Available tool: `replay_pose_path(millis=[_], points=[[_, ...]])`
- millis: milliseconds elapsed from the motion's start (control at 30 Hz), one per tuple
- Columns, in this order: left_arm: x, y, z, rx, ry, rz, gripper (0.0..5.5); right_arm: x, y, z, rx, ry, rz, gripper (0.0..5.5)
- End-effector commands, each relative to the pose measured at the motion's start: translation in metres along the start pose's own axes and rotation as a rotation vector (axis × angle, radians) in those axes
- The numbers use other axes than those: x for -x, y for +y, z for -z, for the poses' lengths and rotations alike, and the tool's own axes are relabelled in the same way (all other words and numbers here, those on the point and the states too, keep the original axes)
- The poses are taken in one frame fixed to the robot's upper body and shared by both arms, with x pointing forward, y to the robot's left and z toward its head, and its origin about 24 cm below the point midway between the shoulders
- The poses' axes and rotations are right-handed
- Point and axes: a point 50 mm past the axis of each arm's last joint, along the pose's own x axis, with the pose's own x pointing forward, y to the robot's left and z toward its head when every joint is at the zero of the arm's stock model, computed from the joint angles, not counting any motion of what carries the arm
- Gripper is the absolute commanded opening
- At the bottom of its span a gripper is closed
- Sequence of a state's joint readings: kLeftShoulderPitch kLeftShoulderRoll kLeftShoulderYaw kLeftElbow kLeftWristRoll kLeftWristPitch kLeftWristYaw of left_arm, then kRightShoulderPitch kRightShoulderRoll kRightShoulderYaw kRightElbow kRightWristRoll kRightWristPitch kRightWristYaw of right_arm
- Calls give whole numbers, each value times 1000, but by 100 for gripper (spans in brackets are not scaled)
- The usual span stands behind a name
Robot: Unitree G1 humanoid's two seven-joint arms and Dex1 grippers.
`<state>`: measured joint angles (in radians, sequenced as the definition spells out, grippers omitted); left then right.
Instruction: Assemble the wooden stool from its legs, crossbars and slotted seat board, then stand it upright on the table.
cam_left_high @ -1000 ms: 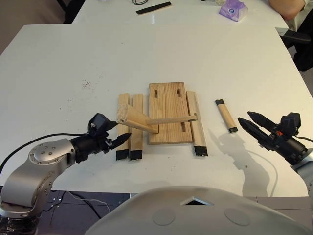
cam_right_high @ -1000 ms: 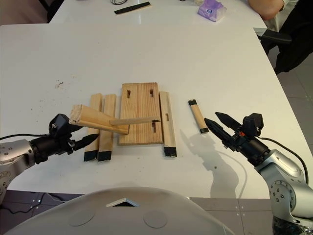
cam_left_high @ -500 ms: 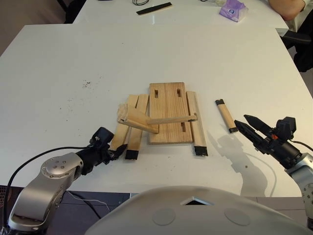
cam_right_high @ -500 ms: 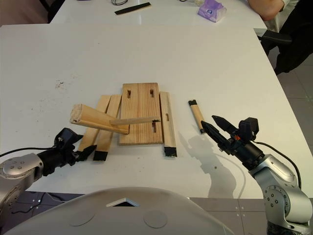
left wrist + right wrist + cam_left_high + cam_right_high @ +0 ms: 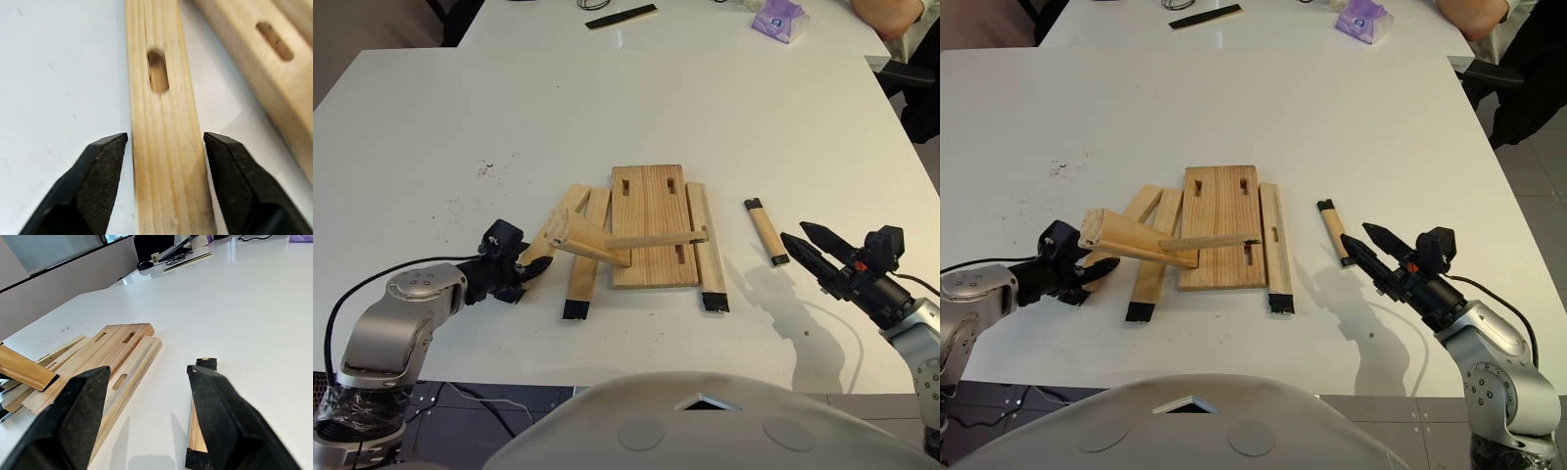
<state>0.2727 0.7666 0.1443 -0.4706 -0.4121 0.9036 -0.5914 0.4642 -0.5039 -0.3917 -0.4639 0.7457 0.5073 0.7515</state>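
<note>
The slotted seat board (image 5: 651, 225) lies flat mid-table. Right of it lies a leg (image 5: 708, 250); a thin crossbar (image 5: 656, 240) juts from a raised leg (image 5: 587, 240) over the board, its other end free. Left of the board lie two more legs: one (image 5: 584, 257) near-straight, the other (image 5: 166, 122) slanted. My left gripper (image 5: 524, 269) (image 5: 166, 139) is shut on the slanted leg's near end, fingers (image 5: 102, 186) tight on both sides. A short black-tipped crossbar (image 5: 766, 231) (image 5: 200, 431) lies to the right. Just beyond it hovers my right gripper (image 5: 808, 243) (image 5: 149, 369), open with nothing in it.
Dark specks (image 5: 484, 168) dot the table at the left. A second table behind carries a black strip (image 5: 622, 15) and a purple object (image 5: 778, 18). A black object (image 5: 906, 70) juts in at the right edge. Bare tabletop stretches beyond the board.
My left gripper moved left and away from the front edge, swinging the outer leg's near end leftward, apart from its neighbour. The right gripper shifted only slightly.
</note>
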Motion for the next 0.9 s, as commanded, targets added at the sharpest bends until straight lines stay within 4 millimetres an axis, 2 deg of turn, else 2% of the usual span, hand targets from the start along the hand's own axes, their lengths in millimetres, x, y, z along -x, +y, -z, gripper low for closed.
replay_pose_path(millis=[33,167,267,400,467,567,667,767,900], points=[[1,-4,11,48,23,29,209,-3,-4,-6,16,11,-13,288],[-1,1,6,55,-1,7,202,-3,-8,-13,28,-8,-11,288],[-2,11,-19,72,-108,-25,202,-3,-13,-21,35,-35,3,288],[15,28,-94,104,-504,-46,202,-9,-23,-48,45,-125,18,288],[34,23,-134,76,-709,39,202,-14,-22,-69,45,-195,-20,288],[69,-4,-176,-24,-915,321,202,-30,0,-104,58,-274,-213,288],[102,-36,-199,-154,-1028,618,202,-49,35,-132,110,-291,-456,288],[112,-57,-208,-259,-1028,765,202,-63,64,-151,163,-277,-643,288],[108,-76,-209,-331,-942,877,202,-64,96,-171,171,-248,-916,354]])
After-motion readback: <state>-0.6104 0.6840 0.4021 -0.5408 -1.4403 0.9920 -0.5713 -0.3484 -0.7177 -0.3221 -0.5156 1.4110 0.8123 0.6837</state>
